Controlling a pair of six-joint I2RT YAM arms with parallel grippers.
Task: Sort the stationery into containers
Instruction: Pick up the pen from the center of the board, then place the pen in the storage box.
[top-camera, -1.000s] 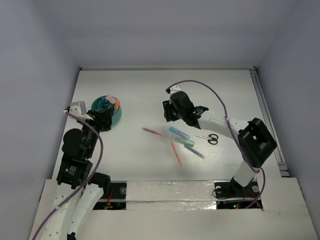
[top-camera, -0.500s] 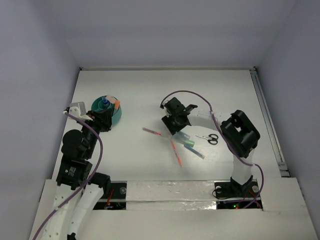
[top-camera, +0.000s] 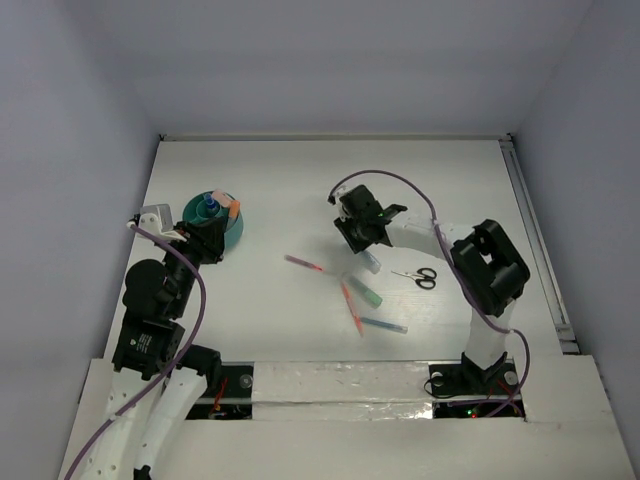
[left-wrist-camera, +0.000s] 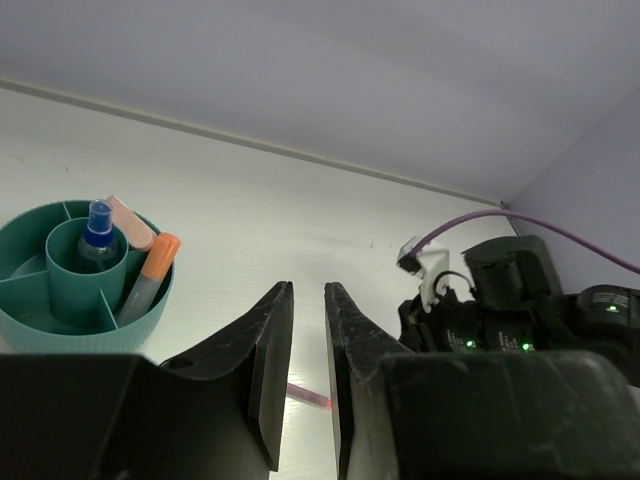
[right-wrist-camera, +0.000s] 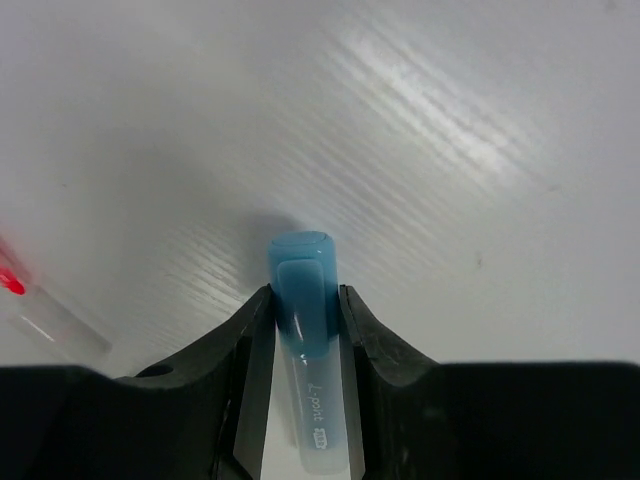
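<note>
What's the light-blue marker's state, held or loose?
Held. In the right wrist view, the right tool has its fingers pressed on both sides of the light-blue marker.

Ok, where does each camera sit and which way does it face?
Top external: above and behind the arms, looking down on the white table; both arms show.
Left wrist: on the left arm, facing forward past the narrowly parted left gripper toward the teal pot.
Right wrist: on the right arm, facing down at the table; the right gripper clamps a blue marker.
Shared: top and left wrist both show the teal pot and right arm.
</note>
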